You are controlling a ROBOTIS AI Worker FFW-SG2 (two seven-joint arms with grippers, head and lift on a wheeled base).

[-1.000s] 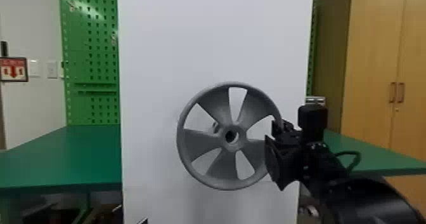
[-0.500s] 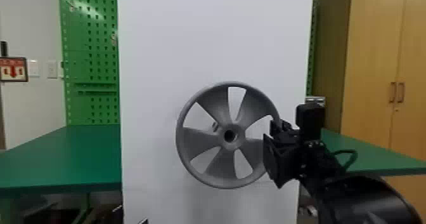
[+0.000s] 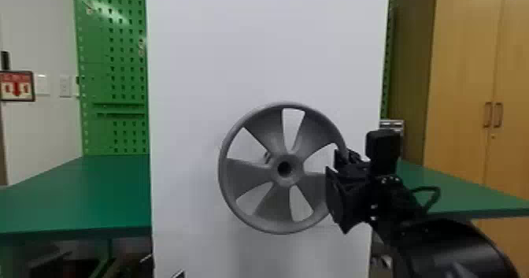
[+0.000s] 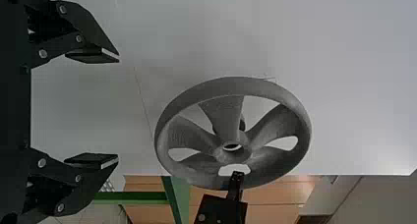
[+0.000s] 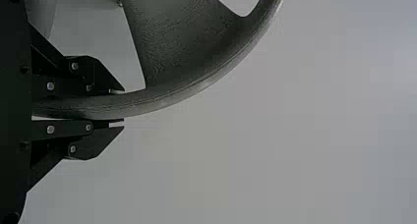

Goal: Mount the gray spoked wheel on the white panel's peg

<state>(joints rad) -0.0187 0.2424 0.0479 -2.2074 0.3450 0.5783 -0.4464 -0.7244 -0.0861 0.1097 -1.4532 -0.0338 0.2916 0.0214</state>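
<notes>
Right gripper: jaws nearly together, clamped on the gray spoked wheel at its rim. Left gripper: jaws wide apart, empty.

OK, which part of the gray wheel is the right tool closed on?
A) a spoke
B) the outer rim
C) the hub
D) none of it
B: the right tool has one finger on each side of the wheel's outer rim.
</notes>
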